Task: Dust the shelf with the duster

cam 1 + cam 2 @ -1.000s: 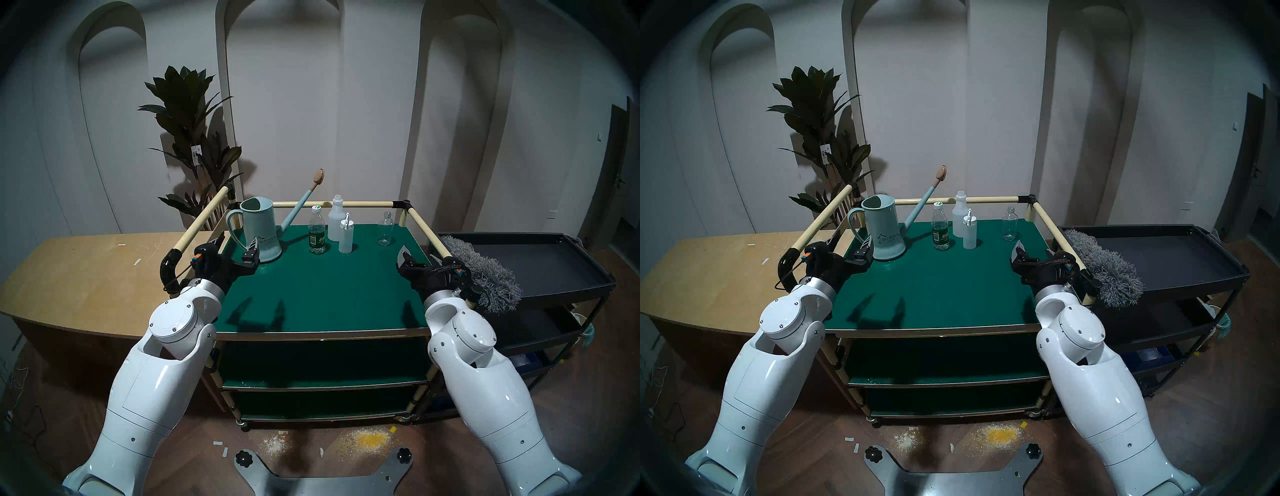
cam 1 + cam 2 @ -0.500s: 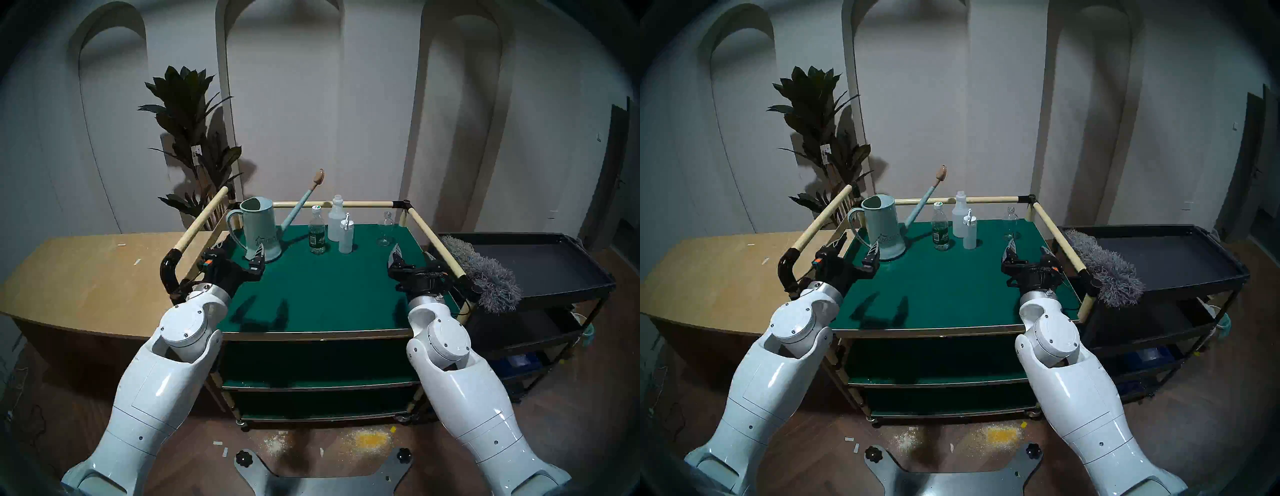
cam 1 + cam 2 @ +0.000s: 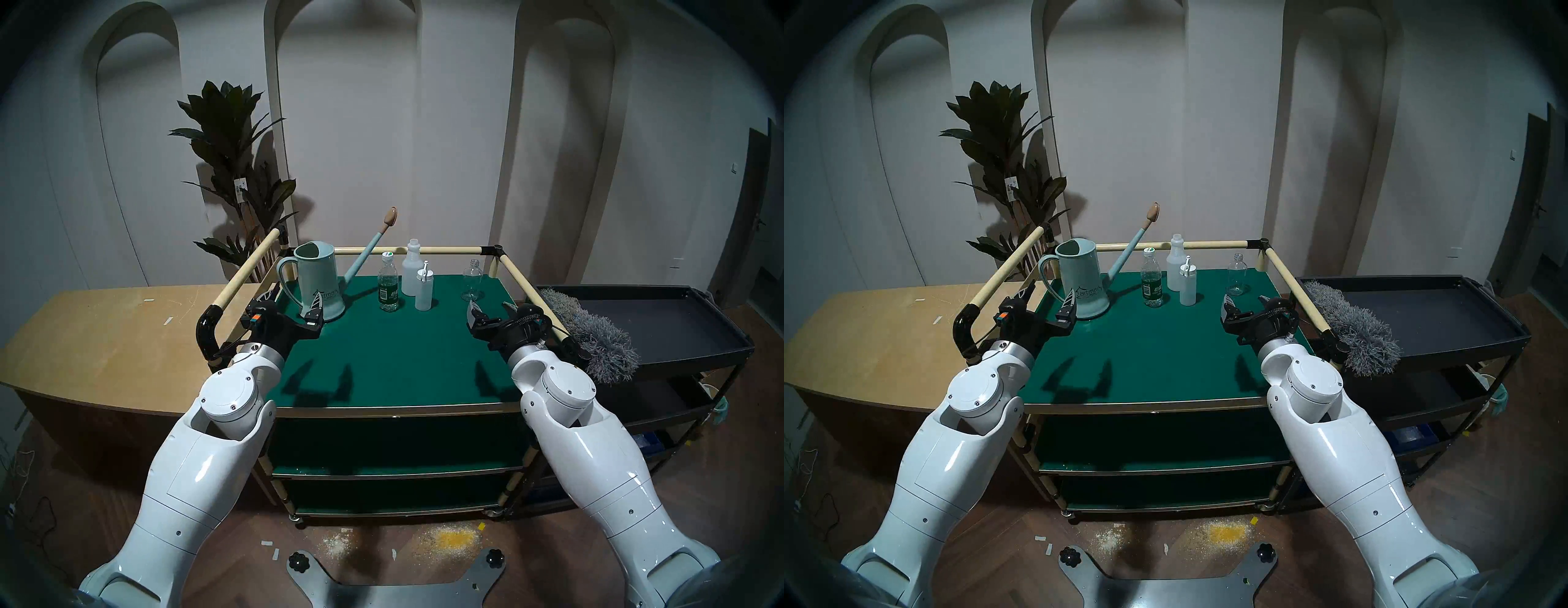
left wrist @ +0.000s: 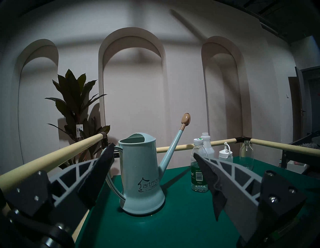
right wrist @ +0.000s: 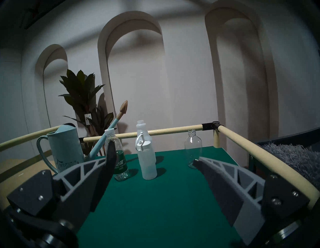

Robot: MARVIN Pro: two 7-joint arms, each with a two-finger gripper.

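Observation:
The shelf (image 3: 394,352) is a three-tier cart with dark green boards and cream rails (image 3: 1153,352). The grey fluffy duster (image 3: 594,335) lies on the black tray cart's top tray, just outside the shelf's right rail; it also shows in the head right view (image 3: 1352,327) and at the right edge of the right wrist view (image 5: 294,155). My right gripper (image 3: 490,306) is open and empty over the top board's right side, left of the rail (image 3: 1245,300) (image 5: 153,152). My left gripper (image 3: 297,295) is open and empty beside the watering can (image 3: 1050,293) (image 4: 152,150).
On the top board's back half stand a pale blue watering can (image 3: 320,284), a green-labelled water bottle (image 3: 388,288), two white bottles (image 3: 418,280) and a clear glass bottle (image 3: 473,282). The black tray cart (image 3: 662,322) is on the right, a wooden cabinet (image 3: 106,335) on the left.
My right gripper has moved left off the right rail, then forward over the board towards the clear bottle. My left gripper has shifted slightly forward and right towards the watering can.

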